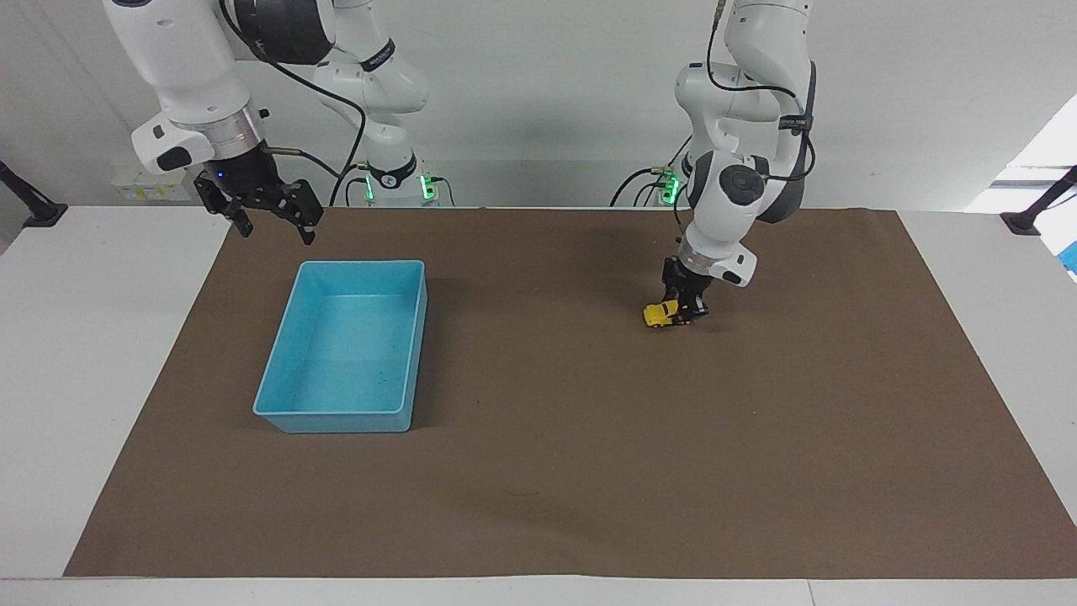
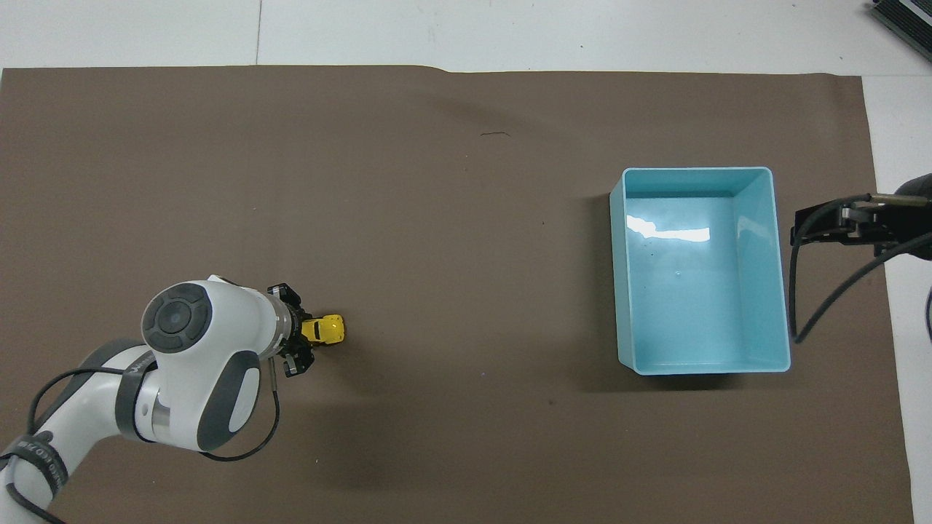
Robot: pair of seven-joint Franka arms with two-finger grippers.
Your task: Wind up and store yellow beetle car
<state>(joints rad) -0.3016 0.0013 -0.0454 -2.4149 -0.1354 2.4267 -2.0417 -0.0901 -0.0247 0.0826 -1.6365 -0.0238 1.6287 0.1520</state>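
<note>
The yellow beetle car (image 1: 659,314) is a tiny toy low on the brown mat, toward the left arm's end of the table. My left gripper (image 1: 683,313) points down and is shut on the car's rear part. In the overhead view the car (image 2: 327,329) sticks out from under the left gripper (image 2: 302,340), whose wrist hides its rear. The blue bin (image 1: 341,418) stands empty toward the right arm's end; it also shows in the overhead view (image 2: 782,291). My right gripper (image 1: 273,220) waits open in the air beside the bin's outer long side.
A brown mat (image 1: 589,488) covers most of the white table. A small dark mark (image 2: 494,134) lies on the mat farther from the robots. A black clamp (image 1: 1022,220) stands at the table's edge at the left arm's end.
</note>
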